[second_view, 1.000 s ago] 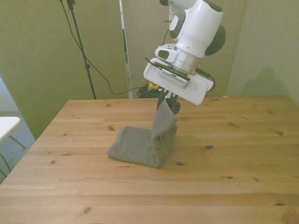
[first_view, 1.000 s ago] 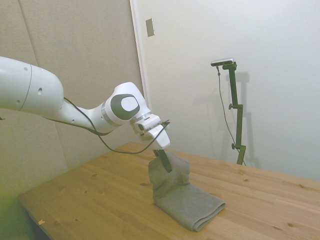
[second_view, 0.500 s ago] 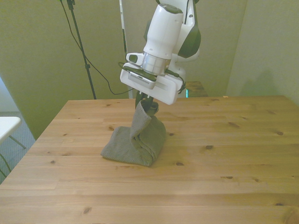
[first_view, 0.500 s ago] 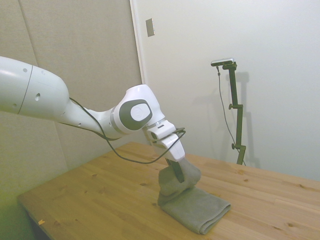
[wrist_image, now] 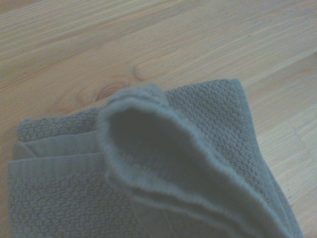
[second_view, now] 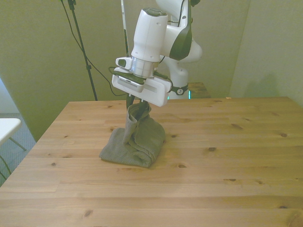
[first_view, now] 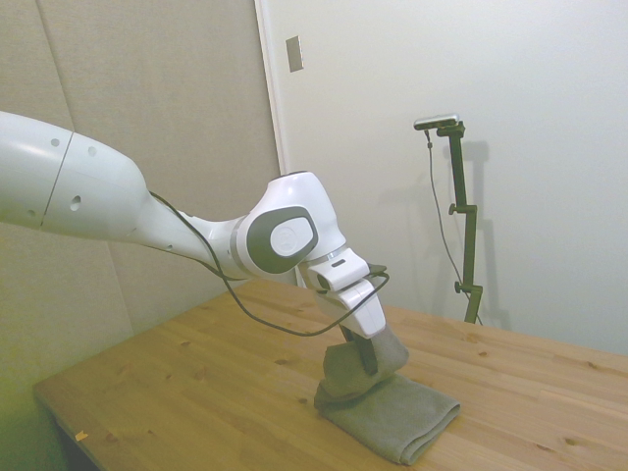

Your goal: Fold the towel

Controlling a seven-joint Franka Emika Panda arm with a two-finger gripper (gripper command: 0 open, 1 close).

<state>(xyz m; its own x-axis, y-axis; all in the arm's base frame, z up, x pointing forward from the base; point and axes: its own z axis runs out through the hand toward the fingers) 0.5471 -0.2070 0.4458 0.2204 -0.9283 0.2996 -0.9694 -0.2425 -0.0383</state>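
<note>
While one end hangs pinched in the robot's hand (second_view: 136, 107), the grey towel (second_view: 134, 142) lies mostly on the wooden desk (second_view: 227, 156), its raised flap arching over the layers beneath. The hand is closed on that lifted edge, the cloth bunched between its fingers and drooping in a soft loop, as the wrist view's towel (wrist_image: 163, 163) shows with its rolled hem curling above the flat waffle-textured layers. The fabric looks thick, limp and light; it sags wherever it is unsupported and likely grips well, so slipping seems a small risk while uneven draping seems the larger one. An edge or corner of the top layer appears the sensible place to hold it, since the bulky fold offers no thin lip. Beside the towel, the desk's pine boards run bare toward a plain wall (first_view: 549, 196) behind.
</note>
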